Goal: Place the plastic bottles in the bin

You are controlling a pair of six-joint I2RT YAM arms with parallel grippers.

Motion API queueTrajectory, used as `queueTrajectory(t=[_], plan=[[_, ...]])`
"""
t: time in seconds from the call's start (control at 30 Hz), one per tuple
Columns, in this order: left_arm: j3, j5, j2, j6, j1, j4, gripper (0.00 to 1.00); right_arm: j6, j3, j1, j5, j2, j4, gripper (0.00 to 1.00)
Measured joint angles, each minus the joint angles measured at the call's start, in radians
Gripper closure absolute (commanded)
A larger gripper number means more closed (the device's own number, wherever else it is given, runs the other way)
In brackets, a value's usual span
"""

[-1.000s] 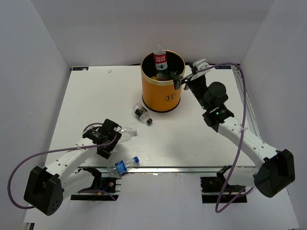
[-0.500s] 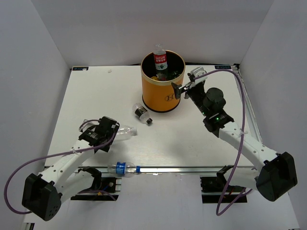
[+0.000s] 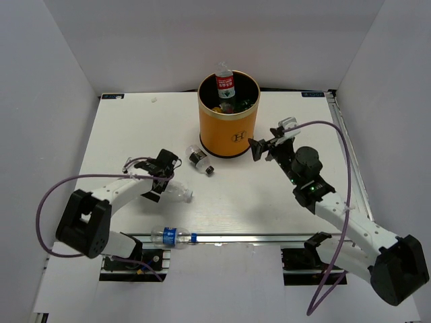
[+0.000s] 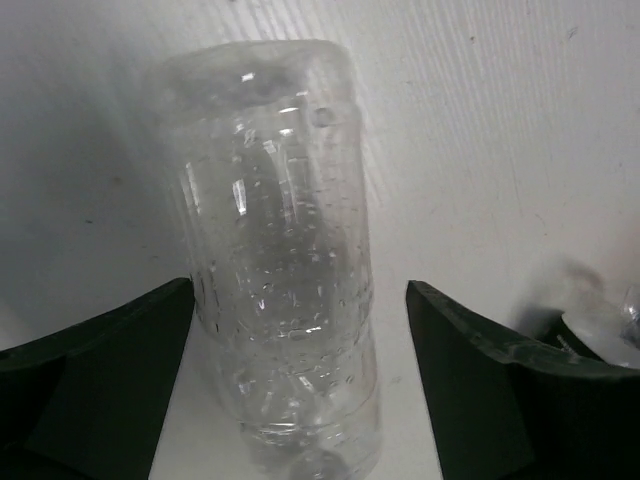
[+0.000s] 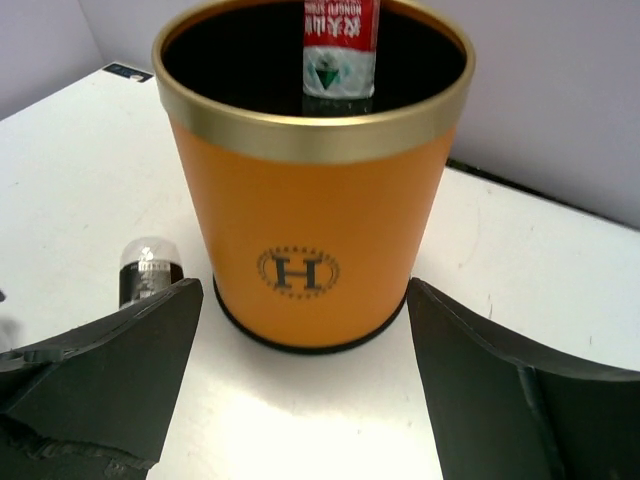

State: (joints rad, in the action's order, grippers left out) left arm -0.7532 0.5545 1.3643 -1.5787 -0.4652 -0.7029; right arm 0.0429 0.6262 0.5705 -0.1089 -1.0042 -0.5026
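The orange bin point(image 3: 228, 131) stands at the back middle. A red-labelled bottle point(image 3: 225, 84) sticks out of it, and a green one point(image 3: 244, 104) lies inside. A clear bottle point(image 3: 179, 194) lies on the table; my left gripper point(image 3: 166, 180) stands open over one end of it. In the left wrist view this bottle point(image 4: 275, 240) lies between the open fingers point(image 4: 100, 350). A black-labelled bottle point(image 3: 199, 160) lies left of the bin. My right gripper point(image 3: 259, 149) is open and empty, facing the bin point(image 5: 315, 200) from the right.
A blue-labelled bottle point(image 3: 174, 236) lies on the metal rail point(image 3: 256, 237) at the table's near edge. White walls close in the left, back and right sides. In the right wrist view the black-labelled bottle point(image 5: 150, 268) shows beside the left finger.
My left gripper has swung toward the table's middle and come over the clear bottle. My right gripper has drawn back from the bin's rim. The blue-labelled bottle rolled onto the rail.
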Motion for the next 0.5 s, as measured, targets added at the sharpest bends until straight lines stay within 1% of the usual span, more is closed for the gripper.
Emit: queueTrajectory(t=[0.07,0.1,0.13,0.2,0.27,0.3,0.37,0.43,0.5], plan=[[-0.036,-0.005,0.056,-0.001,0.003,0.008,0.30,-0.028,-0.039,0.000,-0.014,0.045,0.010,0.11],[-0.050,-0.008,0.074,-0.002,0.005,0.009,0.54,-0.039,-0.056,0.000,-0.026,0.074,0.022,0.11],[-0.061,-0.006,0.083,-0.005,0.005,0.008,0.62,-0.048,-0.071,0.000,-0.039,0.105,0.036,0.10],[-0.087,-0.011,0.078,0.014,0.005,-0.001,0.67,-0.068,-0.101,0.000,-0.093,0.187,0.060,0.11],[-0.126,-0.002,0.059,0.048,0.005,-0.004,0.68,-0.089,-0.127,0.000,-0.158,0.272,0.080,0.11],[-0.155,0.009,0.042,0.073,0.005,-0.001,0.69,-0.099,-0.141,0.000,-0.197,0.317,0.092,0.11],[-0.238,0.028,0.002,0.142,0.005,0.014,0.74,-0.116,-0.172,0.000,-0.263,0.393,0.114,0.11],[-0.331,0.043,-0.035,0.229,0.005,0.082,0.78,-0.128,-0.203,-0.001,-0.318,0.461,0.140,0.11],[-0.428,0.044,-0.063,0.332,0.005,0.175,0.79,-0.138,-0.225,-0.002,-0.359,0.511,0.166,0.11]])
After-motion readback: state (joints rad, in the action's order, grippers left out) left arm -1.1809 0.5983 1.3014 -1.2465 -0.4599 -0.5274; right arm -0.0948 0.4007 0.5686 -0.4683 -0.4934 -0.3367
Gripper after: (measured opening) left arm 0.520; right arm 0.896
